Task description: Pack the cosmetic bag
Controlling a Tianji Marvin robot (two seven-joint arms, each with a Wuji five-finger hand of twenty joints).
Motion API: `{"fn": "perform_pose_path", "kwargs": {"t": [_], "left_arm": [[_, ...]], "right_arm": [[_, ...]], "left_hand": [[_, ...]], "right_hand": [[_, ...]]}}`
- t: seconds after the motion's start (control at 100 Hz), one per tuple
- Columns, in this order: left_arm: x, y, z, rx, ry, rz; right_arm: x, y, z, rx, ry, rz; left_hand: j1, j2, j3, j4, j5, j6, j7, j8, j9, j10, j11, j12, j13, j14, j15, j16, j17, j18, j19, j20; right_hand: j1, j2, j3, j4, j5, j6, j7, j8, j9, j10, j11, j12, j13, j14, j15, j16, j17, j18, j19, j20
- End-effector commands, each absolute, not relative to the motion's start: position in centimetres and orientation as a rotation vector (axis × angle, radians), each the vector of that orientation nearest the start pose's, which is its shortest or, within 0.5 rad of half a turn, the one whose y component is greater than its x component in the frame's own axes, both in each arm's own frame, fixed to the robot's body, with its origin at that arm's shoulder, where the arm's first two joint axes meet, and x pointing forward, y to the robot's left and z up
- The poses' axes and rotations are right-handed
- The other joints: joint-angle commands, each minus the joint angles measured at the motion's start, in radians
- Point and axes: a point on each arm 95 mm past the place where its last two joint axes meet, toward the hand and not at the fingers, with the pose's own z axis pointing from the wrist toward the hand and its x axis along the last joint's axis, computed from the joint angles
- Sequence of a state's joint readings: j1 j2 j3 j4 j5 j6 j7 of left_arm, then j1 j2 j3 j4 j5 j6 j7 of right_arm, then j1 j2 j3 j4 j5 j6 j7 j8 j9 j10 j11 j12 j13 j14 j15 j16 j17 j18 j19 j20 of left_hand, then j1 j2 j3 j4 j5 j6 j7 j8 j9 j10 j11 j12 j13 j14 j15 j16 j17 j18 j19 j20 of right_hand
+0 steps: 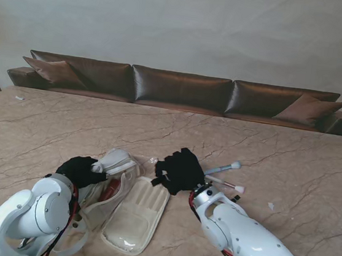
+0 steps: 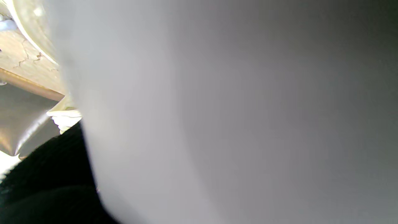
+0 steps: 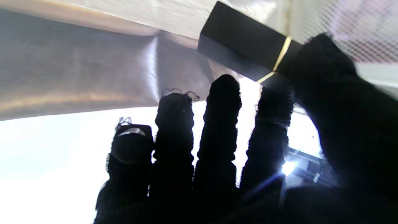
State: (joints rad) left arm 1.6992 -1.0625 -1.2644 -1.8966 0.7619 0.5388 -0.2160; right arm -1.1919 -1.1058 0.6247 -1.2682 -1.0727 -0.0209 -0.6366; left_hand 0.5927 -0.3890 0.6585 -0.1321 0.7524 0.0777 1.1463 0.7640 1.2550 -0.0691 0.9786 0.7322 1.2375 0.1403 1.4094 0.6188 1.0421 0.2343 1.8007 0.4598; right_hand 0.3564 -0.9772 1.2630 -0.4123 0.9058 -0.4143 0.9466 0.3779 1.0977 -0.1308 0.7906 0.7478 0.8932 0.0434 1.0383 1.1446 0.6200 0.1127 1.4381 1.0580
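table (image 1: pixel 66 122) far side free | brushes (image 1: pixel 224 176) — just right of right hand (image 1: pixel 180 170)

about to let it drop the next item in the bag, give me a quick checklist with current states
1. Cosmetics bag open, lying flat on the table: ok.
2. Right robot hand holds an item: ok. The right wrist view shows a black box with a gold band pinched between thumb and fingers.
3. Right robot hand over the bag opening: not ok, it sits at the bag's far edge.
4. Left robot hand steadying the bag's left flap: ok, it grips the flap.
5. Left wrist view usable: not ok, a blurred grey surface fills it.
6. Two brushes left on the table, right of the bag: ok.
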Motion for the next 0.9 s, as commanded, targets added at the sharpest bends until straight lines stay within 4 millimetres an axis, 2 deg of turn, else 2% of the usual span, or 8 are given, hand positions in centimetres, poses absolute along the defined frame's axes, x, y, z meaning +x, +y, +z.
{"fn": "perform_pose_path", "kwargs": {"t": [0.0, 0.23, 0.35, 0.48, 0.56, 0.65, 0.88, 0.89], "left_arm": [[36.1, 1.1, -29.9, -1.798, 1.225, -1.224], [36.1, 1.0, -29.8, -1.795, 1.228, -1.232], [36.0, 1.0, -29.8, -1.792, 1.220, -1.241], [36.0, 0.9, -29.8, -1.794, 1.227, -1.250], [35.9, 0.9, -29.8, -1.794, 1.222, -1.257], [36.0, 0.8, -29.8, -1.795, 1.217, -1.262], [36.0, 0.8, -29.7, -1.795, 1.218, -1.261], [36.0, 0.8, -29.7, -1.795, 1.217, -1.261]], "right_arm": [[41.3, 13.7, -32.8, 0.485, 1.435, 1.895], [41.9, 17.8, -31.8, 0.416, 1.380, 2.050], [41.9, 19.4, -32.1, 0.435, 1.396, 2.095], [41.9, 20.5, -32.3, 0.452, 1.435, 2.133], [41.8, 21.1, -32.7, 0.458, 1.453, 2.155], [41.6, 21.5, -32.9, 0.463, 1.461, 2.180], [41.5, 22.0, -34.0, 0.501, 1.482, 2.207], [41.5, 22.1, -34.0, 0.503, 1.482, 2.210]], "left_hand": [[0.065, 0.043, 0.068, 0.003, -0.019, -0.058, 0.035, 0.015, 0.089, -0.233, 0.109, 0.041, 0.037, -0.011, 0.035, 0.018, 0.028, -0.022, 0.152, -0.001], [0.072, 0.048, 0.055, 0.002, -0.023, -0.062, 0.032, 0.019, 0.086, -0.235, 0.110, 0.045, 0.037, -0.011, 0.035, 0.017, 0.028, -0.018, 0.152, 0.000], [0.073, 0.049, 0.052, 0.002, -0.025, -0.064, 0.030, 0.019, 0.086, -0.236, 0.111, 0.047, 0.037, -0.011, 0.035, 0.017, 0.028, -0.018, 0.152, 0.000], [0.074, 0.051, 0.046, 0.002, -0.026, -0.067, 0.030, 0.021, 0.083, -0.237, 0.111, 0.048, 0.036, -0.015, 0.028, 0.014, 0.027, -0.018, 0.149, -0.001], [0.076, 0.052, 0.045, 0.002, -0.028, -0.069, 0.028, 0.022, 0.082, -0.238, 0.112, 0.050, 0.036, -0.015, 0.026, 0.014, 0.027, -0.017, 0.148, -0.002], [0.077, 0.053, 0.042, 0.002, -0.027, -0.068, 0.028, 0.023, 0.081, -0.238, 0.112, 0.051, 0.036, -0.015, 0.024, 0.013, 0.026, -0.014, 0.144, -0.004], [0.078, 0.054, 0.038, 0.001, -0.029, -0.071, 0.027, 0.024, 0.081, -0.239, 0.112, 0.053, 0.036, -0.014, 0.021, 0.012, 0.026, -0.011, 0.141, -0.005], [0.078, 0.054, 0.038, 0.001, -0.029, -0.071, 0.027, 0.024, 0.081, -0.239, 0.112, 0.053, 0.036, -0.014, 0.021, 0.012, 0.026, -0.011, 0.141, -0.005]], "right_hand": [[0.045, 0.065, 0.042, 0.042, 0.084, -0.065, 0.073, 0.038, 0.025, 0.001, 0.020, 0.009, 0.015, -0.009, 0.024, 0.016, -0.010, 0.012, -0.004, -0.002], [0.045, 0.054, 0.033, 0.030, 0.090, -0.097, 0.077, -0.001, 0.017, -0.021, 0.011, 0.003, 0.002, -0.020, 0.011, 0.016, -0.010, 0.014, -0.019, -0.016], [0.042, 0.068, 0.021, 0.029, 0.081, -0.123, 0.081, -0.007, -0.070, -0.037, 0.010, 0.031, -0.090, -0.027, -0.025, 0.019, -0.057, -0.001, -0.043, -0.020], [0.040, 0.060, 0.021, 0.025, 0.087, -0.125, 0.081, -0.016, -0.209, -0.032, -0.004, 0.049, -0.224, -0.031, -0.066, 0.020, -0.129, -0.012, -0.086, -0.021], [0.038, 0.055, 0.029, 0.019, 0.092, -0.116, 0.089, -0.032, -0.328, -0.019, -0.004, -0.004, -0.344, -0.039, -0.085, 0.002, -0.193, -0.027, -0.128, -0.010], [0.037, 0.049, 0.035, 0.019, 0.100, -0.101, 0.093, -0.036, -0.415, -0.011, -0.029, -0.025, -0.448, -0.052, -0.104, -0.008, -0.255, -0.046, -0.167, -0.017], [0.034, 0.035, 0.042, 0.013, 0.103, -0.097, 0.094, -0.057, -0.535, 0.017, -0.101, -0.175, -0.599, -0.074, -0.114, -0.100, -0.322, -0.069, -0.195, -0.023], [0.034, 0.035, 0.041, 0.014, 0.104, -0.098, 0.100, -0.061, -0.541, 0.018, -0.094, -0.203, -0.606, -0.075, -0.108, -0.116, -0.323, -0.069, -0.195, -0.024]]}}
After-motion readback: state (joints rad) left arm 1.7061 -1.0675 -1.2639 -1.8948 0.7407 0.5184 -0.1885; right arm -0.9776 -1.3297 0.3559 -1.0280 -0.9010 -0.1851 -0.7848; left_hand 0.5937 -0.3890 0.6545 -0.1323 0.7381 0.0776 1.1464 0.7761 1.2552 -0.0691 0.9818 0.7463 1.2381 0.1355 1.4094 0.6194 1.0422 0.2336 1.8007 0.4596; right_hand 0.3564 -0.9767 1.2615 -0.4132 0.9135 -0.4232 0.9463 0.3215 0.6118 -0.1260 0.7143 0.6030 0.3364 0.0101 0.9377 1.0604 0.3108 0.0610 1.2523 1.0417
